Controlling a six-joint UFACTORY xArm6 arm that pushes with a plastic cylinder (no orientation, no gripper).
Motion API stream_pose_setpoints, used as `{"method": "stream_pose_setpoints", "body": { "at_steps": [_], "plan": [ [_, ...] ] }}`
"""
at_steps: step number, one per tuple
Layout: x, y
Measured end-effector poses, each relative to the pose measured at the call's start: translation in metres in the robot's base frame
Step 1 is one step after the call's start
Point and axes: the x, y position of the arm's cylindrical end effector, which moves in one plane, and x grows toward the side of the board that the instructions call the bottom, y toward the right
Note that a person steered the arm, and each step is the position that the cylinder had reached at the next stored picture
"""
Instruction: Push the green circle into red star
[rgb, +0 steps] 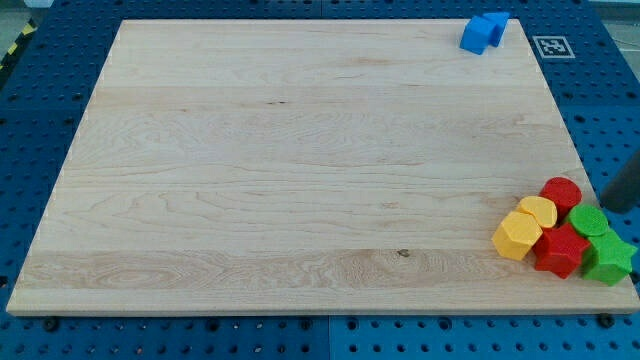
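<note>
1. The pale wooden bench (300, 170) fills most of the view and sits on a blue perforated base (600, 110).
2. The green circle block (589, 220) lies near the bench's lower right corner, in a tight cluster of blocks.
3. The red star block (560, 249) is just to the view's lower left of the green circle, touching it or nearly so.
4. A red round block (561, 193) sits just to the upper left of the green circle.
5. A green star-like block (609, 259) sits just below the green circle, at the bench's edge.
6. Two yellow blocks lie to the left of the green circle: a yellow rounded block (539, 210) and a yellow hexagonal block (516, 237) below it.
7. Blue blocks (484, 32) stand far above the green circle, at the bench's top right corner.
8. My tip (606, 203) is the dark rod's lower end at the view's right edge, just to the upper right of the green circle; contact cannot be told.
9. No fingers show.
</note>
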Motion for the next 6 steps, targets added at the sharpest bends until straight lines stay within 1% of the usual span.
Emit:
{"method": "stream_pose_setpoints", "body": {
  "at_steps": [2,3,5,6],
  "plan": [
    [0.006,0.0],
    [0.021,0.0],
    [0.023,-0.002],
    [0.023,-0.021]
  ]
}}
